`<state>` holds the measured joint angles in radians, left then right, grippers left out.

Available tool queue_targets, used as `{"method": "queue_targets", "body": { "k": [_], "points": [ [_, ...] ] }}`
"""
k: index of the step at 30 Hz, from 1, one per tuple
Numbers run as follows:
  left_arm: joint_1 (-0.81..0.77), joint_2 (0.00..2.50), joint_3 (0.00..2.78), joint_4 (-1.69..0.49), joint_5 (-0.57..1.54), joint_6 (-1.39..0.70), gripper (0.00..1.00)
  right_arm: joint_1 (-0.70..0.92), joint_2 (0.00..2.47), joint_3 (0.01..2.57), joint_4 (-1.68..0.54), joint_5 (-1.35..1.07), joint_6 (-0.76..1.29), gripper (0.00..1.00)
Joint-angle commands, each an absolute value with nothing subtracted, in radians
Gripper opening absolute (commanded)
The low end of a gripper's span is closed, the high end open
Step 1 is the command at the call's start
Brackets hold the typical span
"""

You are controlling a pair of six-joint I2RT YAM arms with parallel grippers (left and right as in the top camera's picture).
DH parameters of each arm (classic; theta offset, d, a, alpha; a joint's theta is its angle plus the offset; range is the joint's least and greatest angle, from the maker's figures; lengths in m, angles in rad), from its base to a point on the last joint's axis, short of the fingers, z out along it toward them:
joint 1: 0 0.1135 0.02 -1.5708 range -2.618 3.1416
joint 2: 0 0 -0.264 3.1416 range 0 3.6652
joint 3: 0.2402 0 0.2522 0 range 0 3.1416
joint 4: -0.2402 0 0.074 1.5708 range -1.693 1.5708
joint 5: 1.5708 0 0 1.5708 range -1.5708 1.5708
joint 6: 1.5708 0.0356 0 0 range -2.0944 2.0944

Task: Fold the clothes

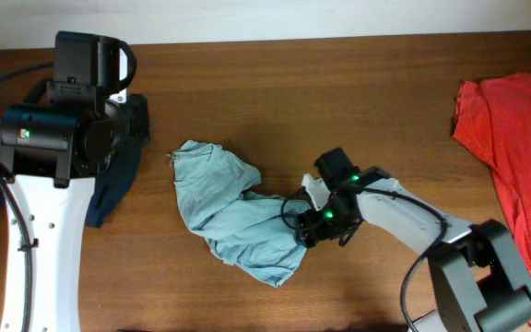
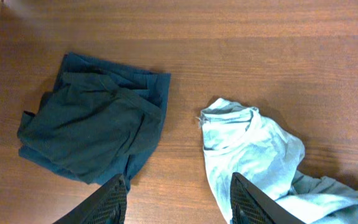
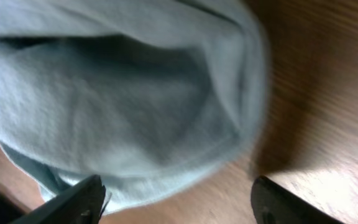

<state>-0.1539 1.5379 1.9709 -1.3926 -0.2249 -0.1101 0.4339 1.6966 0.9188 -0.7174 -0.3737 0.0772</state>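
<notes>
A pale grey-blue T-shirt (image 1: 238, 226) lies crumpled at the table's middle. Its collar end (image 2: 253, 149) shows in the left wrist view. A dark navy garment (image 2: 92, 124) lies bunched to its left, partly hidden under my left arm in the overhead view (image 1: 118, 180). My left gripper (image 2: 178, 182) hangs open above bare wood between these two, holding nothing. My right gripper (image 1: 308, 227) is low at the T-shirt's right edge, open. A rounded fold of the T-shirt (image 3: 123, 99) fills the right wrist view, and its hem reaches between the fingers (image 3: 178, 190) without being clamped.
An orange-red shirt (image 1: 514, 138) is spread at the right end of the wooden table (image 1: 339, 83), running off the edge of view. The left arm's bulky body (image 1: 49, 138) covers the table's left side.
</notes>
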Motion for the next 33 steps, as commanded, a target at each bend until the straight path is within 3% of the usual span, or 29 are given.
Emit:
{"method": "queue_targets", "body": {
  "k": [1,4,6,9,13,17,21,22,24,26,28,33],
  "points": [
    [-0.154,1.539,1.972,-1.401,-0.22,-0.115,0.54,0.451,1.755,0.919,-0.704,-0.335,0.08,0.66],
    [-0.154,1.539,1.972,-1.403,-0.22,-0.115,0.56,0.45,1.791,0.919,-0.703,-0.334,0.079,0.22],
    [-0.154,1.539,1.972,-1.404,-0.22,-0.115,0.57,0.45,1.783,0.927,-0.728,-0.326,0.079,0.04],
    [-0.154,1.539,1.972,-1.403,-0.22,-0.115,0.57,0.445,1.734,0.993,-0.849,-0.168,0.092,0.04],
    [-0.154,1.539,1.972,-1.403,-0.22,-0.115,0.58,0.39,1.632,1.249,-1.141,0.379,0.235,0.04],
    [-0.154,1.539,1.972,-1.394,-0.186,-0.115,0.58,0.329,1.615,1.469,-1.193,0.558,0.241,0.05],
    [-0.154,1.539,1.971,-1.4,-0.179,-0.115,0.58,0.282,1.615,1.552,-1.172,0.632,0.241,0.09],
    [-0.154,1.539,1.966,-1.401,-0.178,-0.115,0.58,0.264,1.616,1.552,-1.156,0.633,0.242,0.21],
    [-0.154,1.539,1.961,-1.404,-0.172,-0.115,0.59,0.247,1.623,1.551,-1.156,0.632,0.245,0.27],
    [-0.154,1.539,1.946,-1.401,-0.152,-0.115,0.59,0.232,1.626,1.55,-1.157,0.619,0.245,0.61],
    [-0.154,1.541,1.916,-1.394,-0.121,-0.115,0.63,0.218,1.626,1.55,-1.162,0.56,0.245,0.78],
    [-0.154,1.576,1.767,-1.37,0.036,-0.107,0.63,0.192,1.626,1.549,-1.169,0.271,0.245,0.92]
  ]
}}
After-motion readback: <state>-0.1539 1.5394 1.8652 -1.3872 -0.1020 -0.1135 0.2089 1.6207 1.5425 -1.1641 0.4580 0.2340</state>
